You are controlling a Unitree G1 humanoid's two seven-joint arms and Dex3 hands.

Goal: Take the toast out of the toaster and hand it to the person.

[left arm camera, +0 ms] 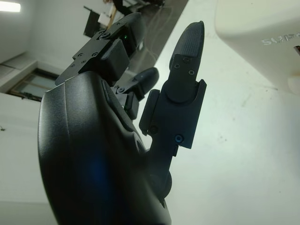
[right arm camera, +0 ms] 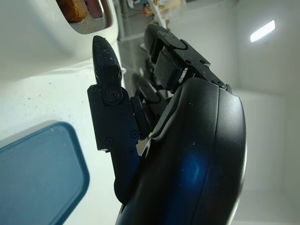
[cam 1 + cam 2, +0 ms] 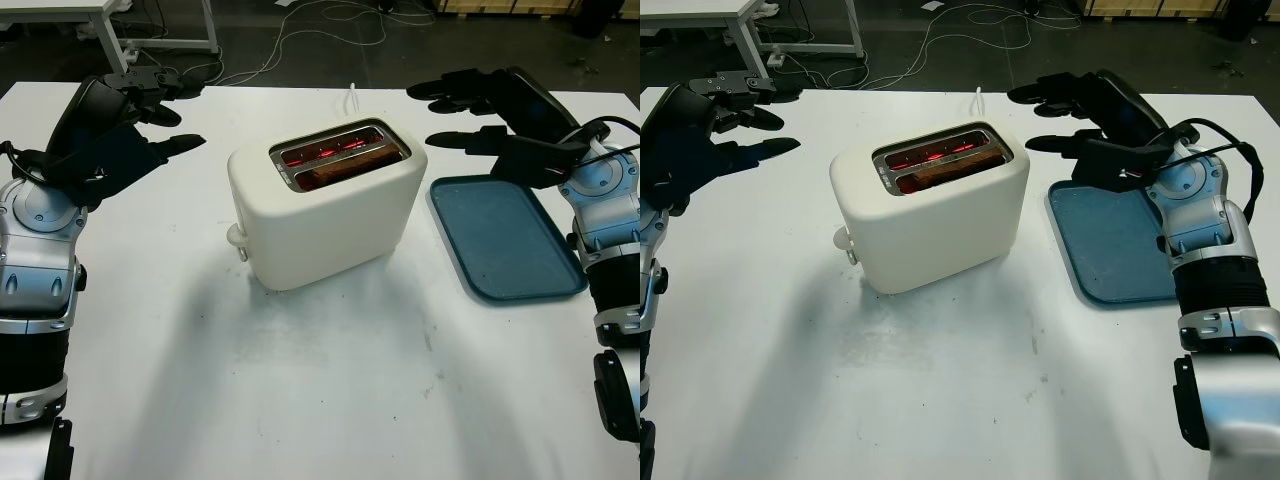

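A cream two-slot toaster (image 3: 325, 200) stands mid-table, its slots glowing red. A brown slice of toast (image 3: 345, 167) sits low in the nearer slot; its end also peeks into the right wrist view as toast (image 2: 74, 9). My left hand (image 3: 150, 110) hovers open above the table to the toaster's left, holding nothing. My right hand (image 3: 465, 110) hovers open to the toaster's right, above the far end of the tray, also holding nothing. In the left wrist view the toaster's corner (image 1: 262, 37) lies beyond the black fingers (image 1: 185, 89).
A blue-grey tray (image 3: 505, 238) lies flat on the white table (image 3: 330, 380) right of the toaster. The toaster's white cord (image 3: 353, 98) runs off the far edge. Beyond the table are a dark floor with cables and a white table leg (image 3: 110, 40).
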